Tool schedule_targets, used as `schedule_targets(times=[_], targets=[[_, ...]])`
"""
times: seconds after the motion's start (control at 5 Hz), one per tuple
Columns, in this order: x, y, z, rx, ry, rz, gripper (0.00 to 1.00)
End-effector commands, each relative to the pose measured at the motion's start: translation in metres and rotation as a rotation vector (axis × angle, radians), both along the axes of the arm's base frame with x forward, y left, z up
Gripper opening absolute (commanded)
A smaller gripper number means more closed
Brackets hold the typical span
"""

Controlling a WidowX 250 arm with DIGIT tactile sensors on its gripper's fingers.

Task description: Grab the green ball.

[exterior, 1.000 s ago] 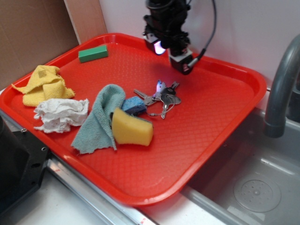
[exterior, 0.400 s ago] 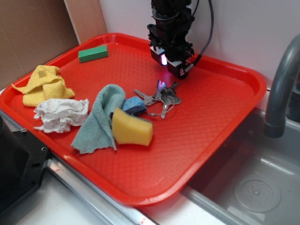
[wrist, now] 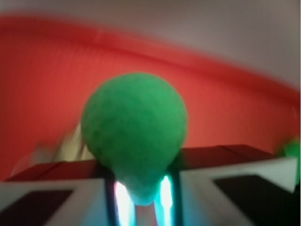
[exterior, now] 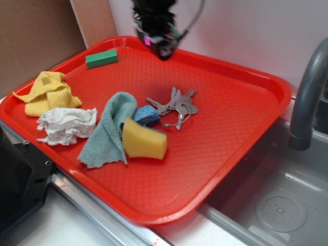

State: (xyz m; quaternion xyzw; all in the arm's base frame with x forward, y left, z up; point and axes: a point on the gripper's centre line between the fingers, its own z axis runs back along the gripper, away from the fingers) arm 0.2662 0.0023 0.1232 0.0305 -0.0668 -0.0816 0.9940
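Note:
In the wrist view the green ball [wrist: 134, 125] fills the middle, round and fuzzy, its lower part squeezed between my two fingers. My gripper [wrist: 141, 186] is shut on it. From the exterior view the gripper [exterior: 160, 47] hangs above the back edge of the red tray [exterior: 266, 84], left of centre, and a bit of the ball shows at the gripper's right side there.
On the tray lie a bunch of keys [exterior: 177, 106], a yellow sponge [exterior: 144, 139], a blue piece [exterior: 147, 115], a teal cloth [exterior: 110, 128], a white rag [exterior: 66, 124], a yellow cloth [exterior: 48, 92] and a green block [exterior: 101, 58]. A grey faucet [exterior: 307, 92] and sink stand at the right.
The gripper has risen and swung left toward the tray's back edge, away from the spot above the keys. Nothing on the tray moved.

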Motion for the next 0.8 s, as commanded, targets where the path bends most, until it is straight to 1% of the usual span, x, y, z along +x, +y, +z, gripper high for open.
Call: schedule_targets(times=[0.0, 0.2, 0.4, 0.6], targets=[[-0.085, 0.051, 0.100, -0.065, 0.130, 0.221, 0.00], [-0.100, 0.068, 0.117, -0.069, 0.146, 0.325, 0.00], [-0.114, 0.084, 0.123, 0.034, 0.166, 0.582, 0.00], [-0.113, 0.089, 0.119, 0.150, 0.131, 0.843, 0.00]])
